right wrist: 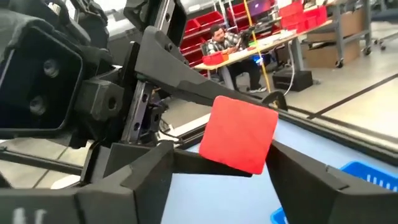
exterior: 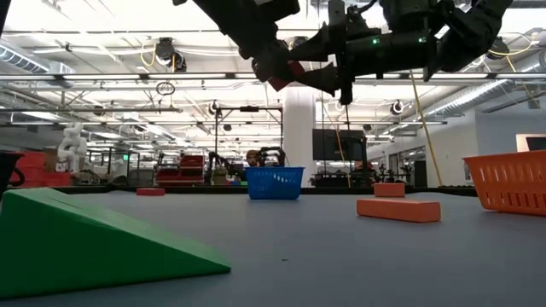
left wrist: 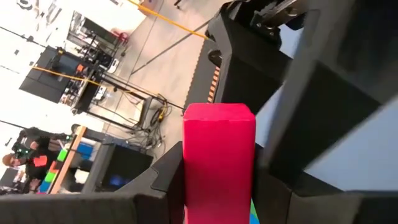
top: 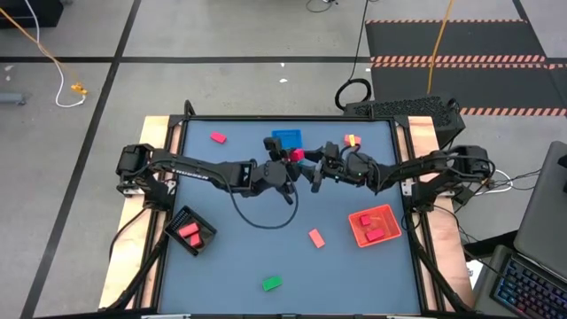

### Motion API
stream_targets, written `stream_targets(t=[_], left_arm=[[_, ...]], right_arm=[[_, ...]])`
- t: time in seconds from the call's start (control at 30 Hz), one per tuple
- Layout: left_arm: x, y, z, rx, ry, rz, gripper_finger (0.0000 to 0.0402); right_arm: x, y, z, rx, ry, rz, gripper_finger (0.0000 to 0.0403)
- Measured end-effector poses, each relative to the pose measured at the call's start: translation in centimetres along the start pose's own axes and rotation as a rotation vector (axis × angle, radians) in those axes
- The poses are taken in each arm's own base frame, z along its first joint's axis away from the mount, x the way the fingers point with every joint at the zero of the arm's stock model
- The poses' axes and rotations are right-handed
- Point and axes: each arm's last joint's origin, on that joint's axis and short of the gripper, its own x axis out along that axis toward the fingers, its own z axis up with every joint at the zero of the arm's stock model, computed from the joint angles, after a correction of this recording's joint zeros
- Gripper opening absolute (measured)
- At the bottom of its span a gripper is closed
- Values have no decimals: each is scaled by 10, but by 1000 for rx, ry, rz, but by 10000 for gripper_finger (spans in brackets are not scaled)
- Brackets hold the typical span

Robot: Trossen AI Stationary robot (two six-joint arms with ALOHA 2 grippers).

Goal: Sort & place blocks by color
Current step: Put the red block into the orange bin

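A pink-red block (top: 297, 155) is held high over the table's middle, just near of the blue tray (top: 286, 139). My left gripper (top: 285, 170) reaches in from the left and is shut on it. My right gripper (top: 314, 170) comes from the right, open, its fingers (right wrist: 311, 177) standing on either side of the block (right wrist: 239, 134); I cannot tell whether they touch it. Loose on the table lie a pink block (top: 218, 137), an orange-red one (top: 352, 139), a salmon one (top: 316, 237) and a green one (top: 271, 283). My left gripper (left wrist: 217, 193) pinches the pink-red block by its lower part (left wrist: 217, 177) between its two fingers. The block's free end (left wrist: 217, 118) sticks out past the fingertips toward my right gripper. It is lifted clear, high above the table (exterior: 296, 70).
The black tray (top: 190, 232) at the near left holds red blocks. The orange-red tray (top: 374, 225) at the near right holds blocks too. A cable (top: 261, 217) loops in the air from my left arm. A green wedge (exterior: 94, 243) lies close to the low camera.
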Motion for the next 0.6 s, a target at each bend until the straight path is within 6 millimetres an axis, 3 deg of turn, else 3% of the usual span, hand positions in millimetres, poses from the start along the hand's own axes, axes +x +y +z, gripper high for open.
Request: stream_targets(t=[0.33, 0.6], left_arm=[[-7, -6, 7, 5, -38, -3, 132], [-8, -7, 5, 17, -22, 3, 134]], right_arm=[[0, -2, 1, -20, -14, -55, 143], [0, -1, 0, -84, -6, -51, 143]])
